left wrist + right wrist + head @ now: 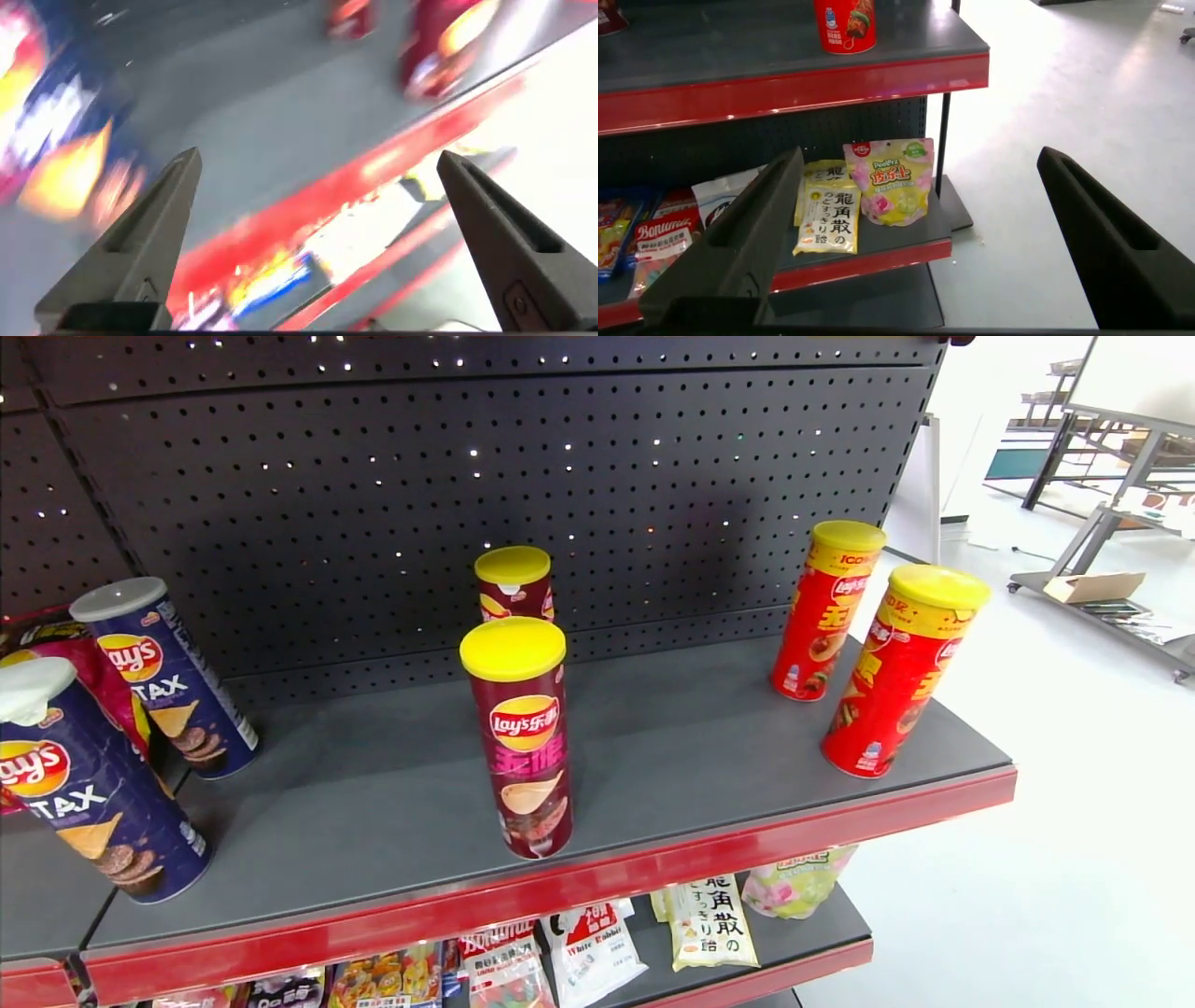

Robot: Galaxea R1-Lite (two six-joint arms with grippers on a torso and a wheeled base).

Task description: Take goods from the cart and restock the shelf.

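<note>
Your left gripper (320, 157), wide open and empty, faces the grey red-edged metal shelf (262, 112); your right gripper (922, 154), the same, aims below it.

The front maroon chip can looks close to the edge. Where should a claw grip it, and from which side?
Grip the front maroon chip can at mid-body, probably coming from the shelf front: it stands upright, round and slim, nothing touching its sides.

Floor (1027, 859): pale grey, smooth and bright.
Metal stand (1104, 523): dark legs, far off on the right.
Cardboard box (1097, 586): brown, lying on the stand's low base.
White board (1139, 373): big, tilted, above the stand.
</note>
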